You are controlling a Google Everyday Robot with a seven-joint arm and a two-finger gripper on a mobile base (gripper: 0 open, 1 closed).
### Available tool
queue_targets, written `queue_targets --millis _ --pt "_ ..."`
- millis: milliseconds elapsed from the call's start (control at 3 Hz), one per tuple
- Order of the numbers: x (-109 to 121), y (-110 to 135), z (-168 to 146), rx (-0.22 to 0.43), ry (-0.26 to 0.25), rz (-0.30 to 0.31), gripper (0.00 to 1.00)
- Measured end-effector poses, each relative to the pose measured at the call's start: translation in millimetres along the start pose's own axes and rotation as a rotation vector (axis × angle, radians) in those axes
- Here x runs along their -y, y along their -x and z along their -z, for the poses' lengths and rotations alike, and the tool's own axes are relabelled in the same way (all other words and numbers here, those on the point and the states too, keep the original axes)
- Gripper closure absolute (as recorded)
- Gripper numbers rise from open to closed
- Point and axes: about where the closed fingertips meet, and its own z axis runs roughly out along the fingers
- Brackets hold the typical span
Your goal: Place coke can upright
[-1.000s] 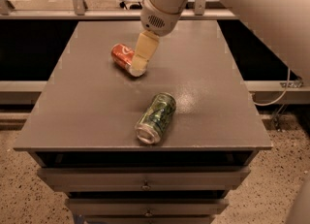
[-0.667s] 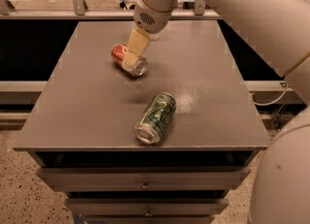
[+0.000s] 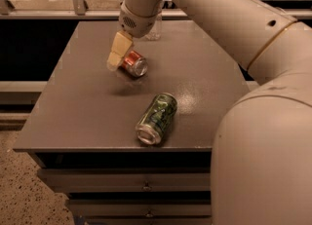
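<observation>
— Since a second ago the gripper (image 3: pixel 118 61) has slid from the right end of the small red aluminium coke can (image 3: pixel 136 65) to its left end, and the white robot arm (image 3: pixel 204 9) fills more of the right side.

— Where is the coke can?

— Beyond the dented green aluminium can (image 3: pixel 157 118) and a little to its left, near but apart. It seems to lie on the flat grey table (image 3: pixel 87 112), with a dark shadow below it.

— Which way does it point?

— It is not upright. Its long axis lies nearly level, and its silver end faces roughly toward the green can.

— And the gripper?

— Open near the coke can's far end; one tan finger (image 3: pixel 119 51) crosses the red wall.

— Any writing?

— White marks on the red and a dark pattern on the green can, neither readable.
</observation>
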Motion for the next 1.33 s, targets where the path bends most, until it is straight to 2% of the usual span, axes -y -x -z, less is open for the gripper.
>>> queue_targets --millis 333,1000,1333 --pt "8 15 -28 -0.027 -0.021 -0.050 0.00" --pt "23 21 -57 -0.068 -0.057 -0.115 0.00" --pt "27 27 -68 -0.092 -0.078 -0.145 0.25"
